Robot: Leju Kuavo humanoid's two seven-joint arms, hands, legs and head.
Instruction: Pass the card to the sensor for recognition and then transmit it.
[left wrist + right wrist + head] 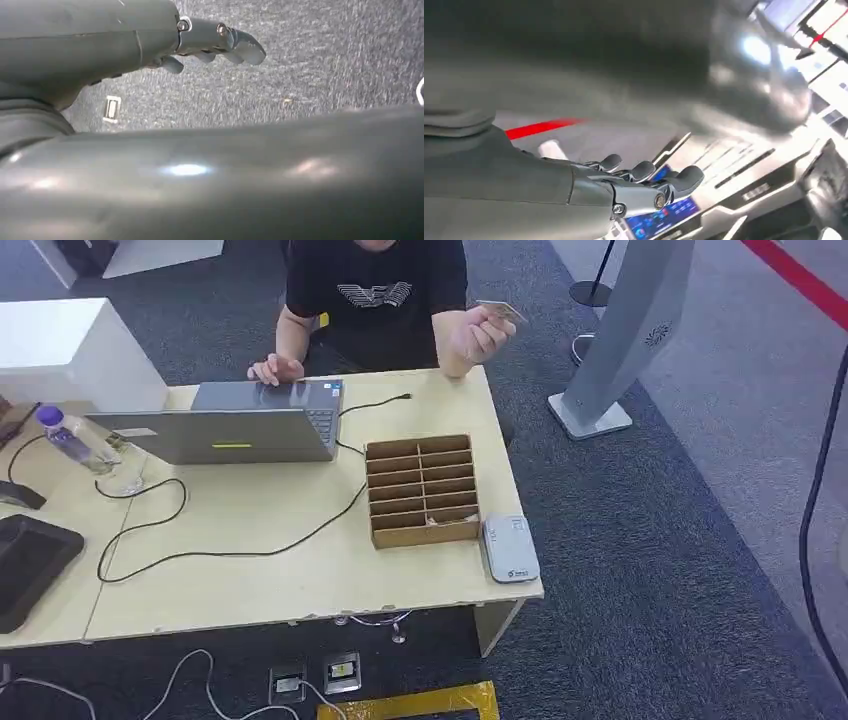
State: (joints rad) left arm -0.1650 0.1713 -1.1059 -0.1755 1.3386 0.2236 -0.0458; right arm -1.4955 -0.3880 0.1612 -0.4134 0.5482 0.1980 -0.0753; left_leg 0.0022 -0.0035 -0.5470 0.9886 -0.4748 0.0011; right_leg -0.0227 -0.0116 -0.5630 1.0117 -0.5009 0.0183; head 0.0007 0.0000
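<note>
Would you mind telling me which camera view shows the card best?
The head view: the card is held up in a person's hand behind the table. The wrist views look at carpet and a screen instead.

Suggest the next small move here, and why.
Probably raise the right hand toward the card, which a person holds up beyond the table. Both robot hands hold nothing; the left hand hangs over the carpet. The sensor lies by the box.
</note>
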